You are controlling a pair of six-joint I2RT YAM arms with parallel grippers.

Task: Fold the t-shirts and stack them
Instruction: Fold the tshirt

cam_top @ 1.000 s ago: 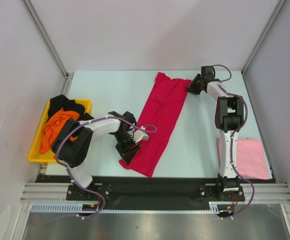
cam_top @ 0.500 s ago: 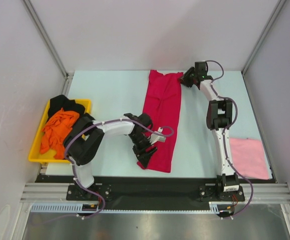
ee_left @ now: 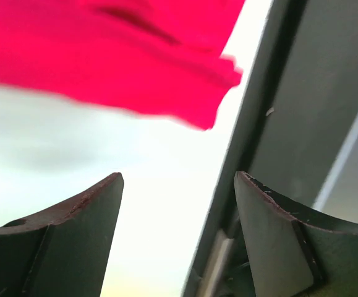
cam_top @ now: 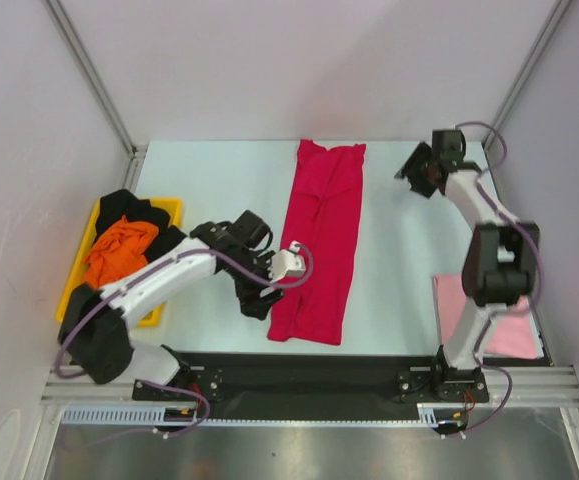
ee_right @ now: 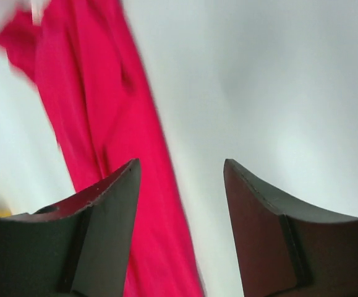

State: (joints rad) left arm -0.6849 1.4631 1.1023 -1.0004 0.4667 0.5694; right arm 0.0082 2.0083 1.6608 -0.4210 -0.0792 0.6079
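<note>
Pink t-shirt (cam_top: pixel 515 337) partly behind right arm (cam_top: pixel 493 268); left claw (ee_left: pixel 179 179) wide, right claw (ee_right: pixel 182 164) part open, both empty.

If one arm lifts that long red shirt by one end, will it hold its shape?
Probably not: the red shirt lies flat in a long strip with soft creases, so it would likely sag and unfold. It looks thin and light, so a push would probably bunch it rather than slide it whole.
</note>
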